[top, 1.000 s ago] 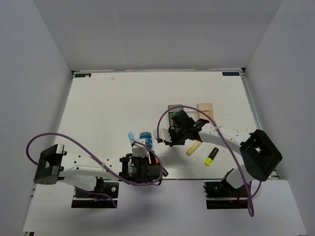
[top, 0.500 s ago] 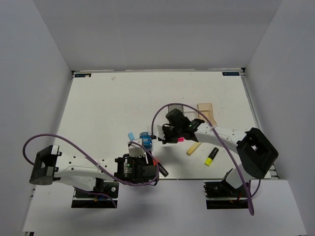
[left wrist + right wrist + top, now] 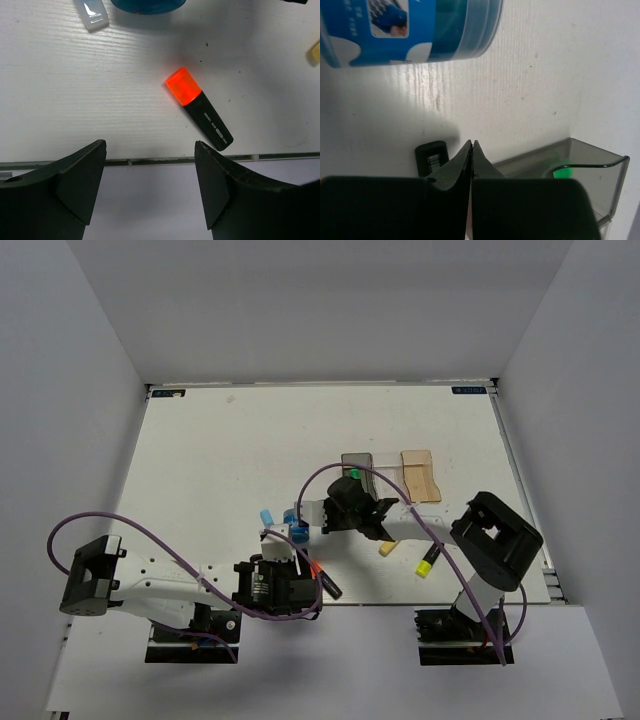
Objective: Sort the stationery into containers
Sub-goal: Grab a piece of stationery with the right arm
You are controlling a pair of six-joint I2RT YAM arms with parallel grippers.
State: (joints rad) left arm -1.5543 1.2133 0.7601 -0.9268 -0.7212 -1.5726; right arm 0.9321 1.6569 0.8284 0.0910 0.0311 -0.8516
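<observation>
The orange-capped highlighter [image 3: 197, 107] lies on the table just ahead of my left gripper [image 3: 150, 145], which is open, empty and over the table's front edge [image 3: 290, 585]. The blue roll [image 3: 297, 521] and the light blue stick [image 3: 267, 515] lie beyond it. My right gripper [image 3: 471, 142] is shut, low over the table beside the roll [image 3: 415, 30], with a black marker end [image 3: 431, 157] against its left finger. The pale yellow stick [image 3: 388, 545] and the yellow-capped highlighter [image 3: 427, 562] lie to the right. A green cap [image 3: 355, 474] shows inside the dark grey bin [image 3: 357, 460]. No pink cap is visible.
The tan bin [image 3: 420, 473] stands right of the dark one, with the clear bin between them hard to make out. White walls enclose the table on three sides. The right arm's purple cable loops over the middle of the table.
My right gripper has moved slightly left, beside the blue roll. The pink cap seen under it half a second ago is now hidden. The left arm has barely moved.
</observation>
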